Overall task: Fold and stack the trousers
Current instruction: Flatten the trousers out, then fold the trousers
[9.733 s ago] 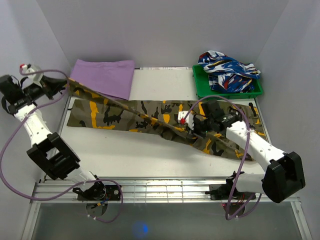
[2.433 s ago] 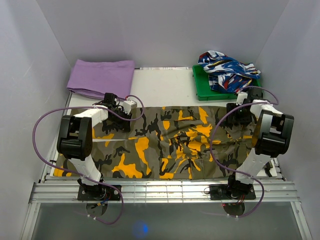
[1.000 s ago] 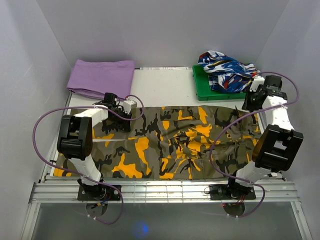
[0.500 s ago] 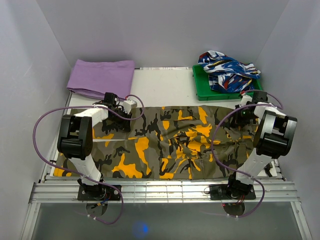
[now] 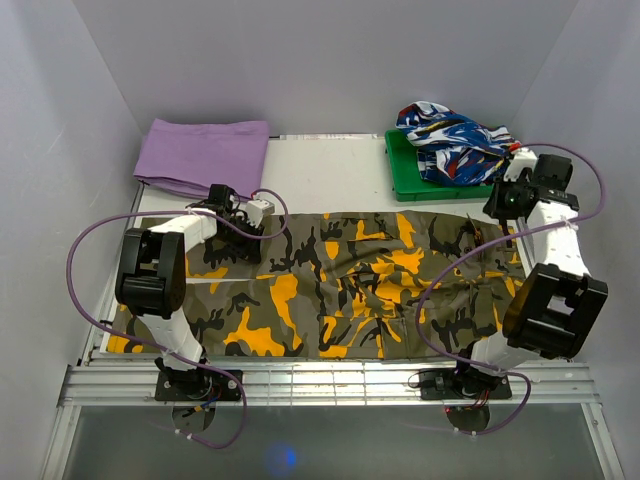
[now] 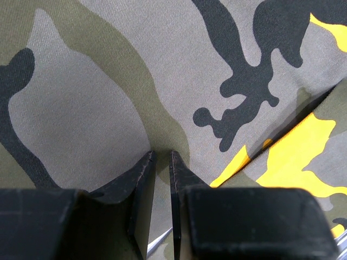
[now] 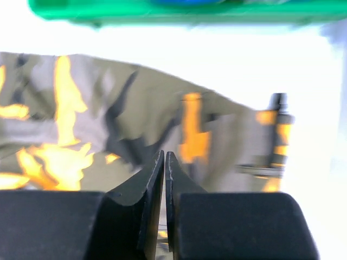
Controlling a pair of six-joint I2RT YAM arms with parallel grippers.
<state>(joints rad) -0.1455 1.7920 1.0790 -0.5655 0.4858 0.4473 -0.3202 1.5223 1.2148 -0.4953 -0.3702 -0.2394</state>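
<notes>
No fold yet in the trousers (image 5: 330, 290), spread flat along the desk (image 5: 330, 175); folding and stacking all left to do, seemingly. On the left jaws: clenched almost together, down on the far trouser leg, grasp of fabric impossible to tell. On the right jaws: clenched empty, raised above the far right corner.

I see the trousers (image 5: 320, 285) lying spread open and almost flat across the worktop (image 5: 330, 185), reaching from its left side to its right. The print is camouflage in olive, orange-yellow and black. Some creases gather right of the middle.
</notes>
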